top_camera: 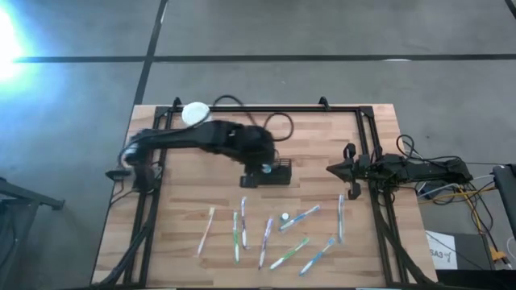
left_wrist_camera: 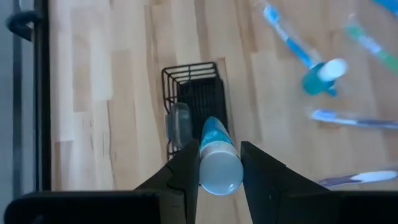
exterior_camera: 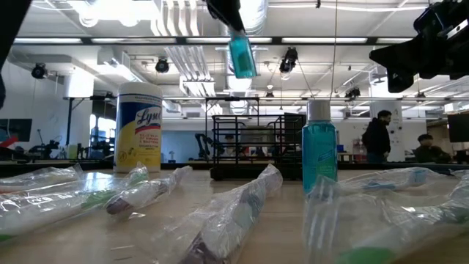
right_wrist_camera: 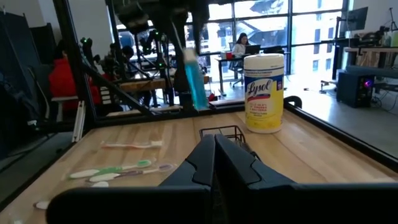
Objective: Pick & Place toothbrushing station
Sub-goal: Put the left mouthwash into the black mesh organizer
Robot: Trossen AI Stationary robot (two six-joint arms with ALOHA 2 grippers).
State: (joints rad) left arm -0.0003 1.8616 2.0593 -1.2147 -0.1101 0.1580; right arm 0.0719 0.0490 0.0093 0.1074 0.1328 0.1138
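Observation:
The toothbrushing station, a small black wire holder (top_camera: 276,172) (left_wrist_camera: 198,99) (right_wrist_camera: 222,132), stands on the wooden table near its middle. My left gripper (top_camera: 260,167) (left_wrist_camera: 219,150) hangs just above it, shut on a small blue bottle (left_wrist_camera: 217,155) (exterior_camera: 242,55) (right_wrist_camera: 195,81). A clear piece (left_wrist_camera: 179,121) sticks up at the holder's rim. A second blue bottle with a white cap (top_camera: 285,217) (exterior_camera: 320,147) stands upright on the table nearer the front. My right gripper (top_camera: 332,169) (right_wrist_camera: 214,149) waits shut at the table's right side. My left gripper pinches the blue bottle between its two fingers (left_wrist_camera: 186,168) by its pale upper end (left_wrist_camera: 221,174). The fingers slant down from above. The bottle hangs below them, its blue body (right_wrist_camera: 196,87) pointing down and a little tilted, lifted clear above the holder.
Several wrapped toothbrushes (top_camera: 266,234) (exterior_camera: 234,213) lie scattered over the table's near half. A white-lidded wipes jar with a yellow label (top_camera: 195,113) (exterior_camera: 139,125) (right_wrist_camera: 264,93) stands at the far left. A black frame (top_camera: 367,129) borders the table. People sit in the room beyond.

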